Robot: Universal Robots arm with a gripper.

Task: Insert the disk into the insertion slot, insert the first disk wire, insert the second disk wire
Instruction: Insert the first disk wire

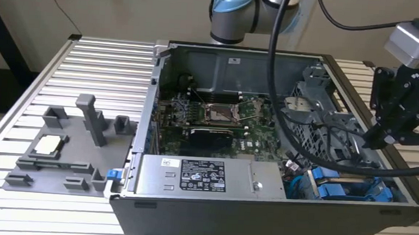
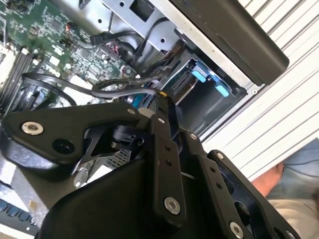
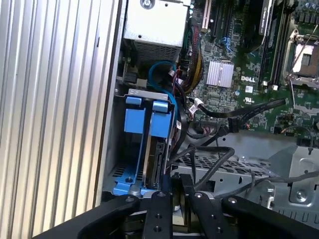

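Disk [image 3: 162,122] on edge inside the insertion slot [image 3: 117,172], blue carrier tabs uppermost, at the corner of the open case [image 1: 262,213] next to the power supply box [image 1: 206,177]. Boxed in tightly: case wall with slatted table [image 1: 103,62] beyond on one flank, a tangle of black cables [image 3: 214,154] and the motherboard [image 1: 209,123] on the other, free room only upward through the open side of the case. In the exterior view, lower than the end effector [image 1: 377,143] and toward the exterior view's left of it, end effector hanging over the case rim on the exterior view's right. In the first wrist view, close ahead of the fingertips, cables crossing nearby. End effector closed, fingers drawn together to a point; anything pinched there impossible to tell. Grey fixture tray [image 1: 61,157] well apart on the table, toward the exterior view's left.
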